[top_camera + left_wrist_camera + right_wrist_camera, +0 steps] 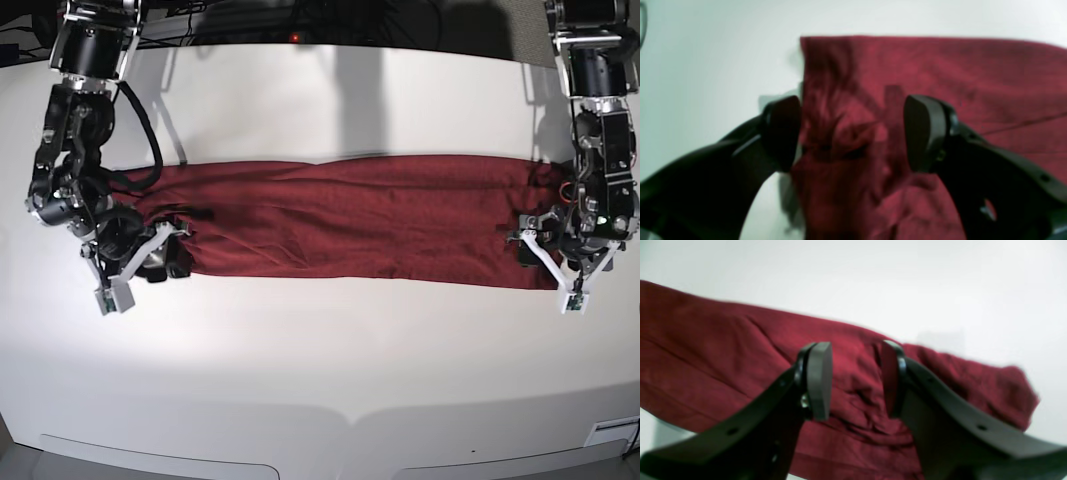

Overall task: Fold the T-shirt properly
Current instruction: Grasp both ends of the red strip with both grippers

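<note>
A maroon T-shirt (350, 215) lies in a long band across the middle of the white table (330, 360), with 2 grippers at its ends: the left gripper (851, 133) open wide over bunched cloth, the right gripper (855, 380) parted, astride a fold.

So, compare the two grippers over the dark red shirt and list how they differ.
The left gripper has its fingers spread wide, while the right gripper has a narrower gap. The left sits at a bunched, uneven end of the dark red knit T-shirt; the right sits over bunched wrinkles. Both are black, poised over opposite ends of the cloth, with nothing visibly pinched.
</note>
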You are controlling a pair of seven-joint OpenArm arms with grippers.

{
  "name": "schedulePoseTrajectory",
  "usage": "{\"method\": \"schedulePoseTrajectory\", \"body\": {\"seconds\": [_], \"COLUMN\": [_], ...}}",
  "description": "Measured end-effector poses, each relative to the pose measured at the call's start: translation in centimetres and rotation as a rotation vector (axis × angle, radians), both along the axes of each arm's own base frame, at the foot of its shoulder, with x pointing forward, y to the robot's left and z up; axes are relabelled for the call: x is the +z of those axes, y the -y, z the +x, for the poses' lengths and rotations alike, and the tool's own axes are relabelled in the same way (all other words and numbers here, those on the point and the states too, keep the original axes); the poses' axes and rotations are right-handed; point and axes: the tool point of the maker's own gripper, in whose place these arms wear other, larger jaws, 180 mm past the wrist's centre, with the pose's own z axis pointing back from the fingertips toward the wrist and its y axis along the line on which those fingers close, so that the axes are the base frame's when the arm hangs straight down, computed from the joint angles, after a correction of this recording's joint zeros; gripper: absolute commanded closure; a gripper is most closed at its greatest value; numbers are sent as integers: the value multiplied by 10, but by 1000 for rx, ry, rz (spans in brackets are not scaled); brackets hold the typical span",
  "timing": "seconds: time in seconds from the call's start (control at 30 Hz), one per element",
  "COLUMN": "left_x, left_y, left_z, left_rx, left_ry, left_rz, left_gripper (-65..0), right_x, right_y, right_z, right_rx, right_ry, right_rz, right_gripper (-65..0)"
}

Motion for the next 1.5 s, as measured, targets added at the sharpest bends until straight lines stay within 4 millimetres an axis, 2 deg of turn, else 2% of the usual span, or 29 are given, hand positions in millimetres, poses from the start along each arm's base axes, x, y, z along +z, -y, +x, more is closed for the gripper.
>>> {"method": "schedulePoseTrajectory", "body": {"seconds": [0.23, 0.37, 0.43, 0.5, 0.6, 0.77, 0.87, 1.0, 1.2, 1.5], "left_x": [20, 28, 22, 12, -9, -31, -33, -33, -26, -18], "left_y": [-49, -55, -59, -56, -61, -51, -53, -46, -15, -11], "left_z": [-2, -9, -16, -20, -30, -36, -32, -33, -48, -39], "left_rx": [21, -42, -82, -125, -122, -97, -25, 11, -37, -29], "left_ry": [4, -39, -102, -133, -205, -275, -274, -270, -353, -292], "left_rz": [74, 0, -9, -90, -204, -469, -580, -690, -852, -909], "left_gripper": [-455, -453, -453, -453, -453, -453, -453, -453, -453, -452], "right_x": [40, 47, 49, 47, 46, 41, 45, 53, 59, 59], "right_y": [-18, -23, -28, -30, -35, -36, -39, -43, -44, -44], "right_z": [-4, -8, -10, -12, -16, -20, -21, -22, -22, -23], "right_rx": [73, 95, 105, 109, 118, 127, 137, 155, 159, 160], "right_ry": [55, 55, 62, 53, 47, 21, 24, 44, 61, 58], "right_rz": [-9, -13, 13, 26, 53, 55, 61, 66, 57, 56], "right_gripper": [-248, -248, -248, -248, -248, -248, -248, -248, -248, -248]}}
